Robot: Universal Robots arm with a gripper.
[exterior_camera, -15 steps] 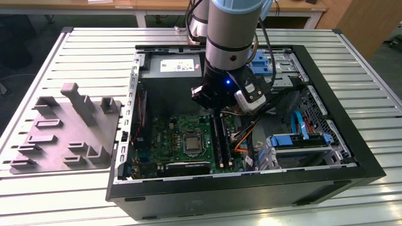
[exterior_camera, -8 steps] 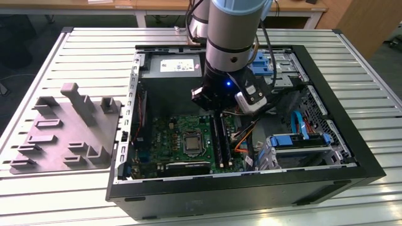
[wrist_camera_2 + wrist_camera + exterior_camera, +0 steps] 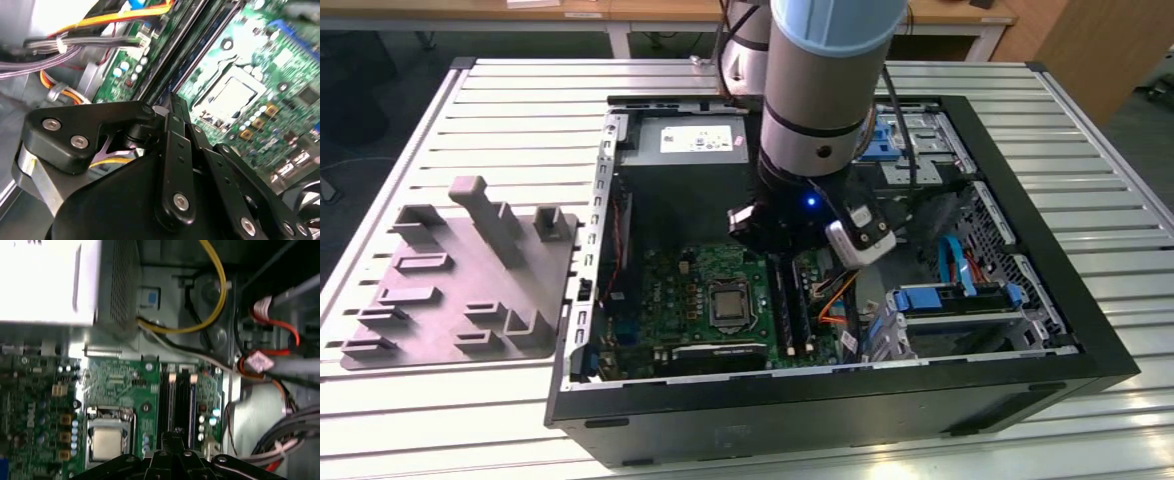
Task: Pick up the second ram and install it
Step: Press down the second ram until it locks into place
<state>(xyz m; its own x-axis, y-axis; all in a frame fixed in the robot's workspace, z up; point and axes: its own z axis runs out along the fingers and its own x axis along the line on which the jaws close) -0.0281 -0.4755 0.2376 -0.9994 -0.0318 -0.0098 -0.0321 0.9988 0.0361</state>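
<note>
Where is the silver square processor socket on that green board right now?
In the exterior view the processor socket sits mid-way across the green motherboard inside the open computer case, just to the exterior view's left of the long black memory slots, below the gripper.

Even room light outside; wrist views blurred, power-supply box [image 3: 47, 282] glaring white.

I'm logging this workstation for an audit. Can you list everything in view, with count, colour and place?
Computer case: one, black, open, on the slatted table.
Motherboard: one, green, on the case floor.
Processor socket: one, silver, on the motherboard.
Memory slots: several, black, beside the socket.
Power supply: one, grey, in the case's far corner.
Fixture plate: one, grey, on the exterior view's left.
Table: one, silver.
Arm: one, grey-blue.
Gripper: one, black, above the memory slots.
</note>
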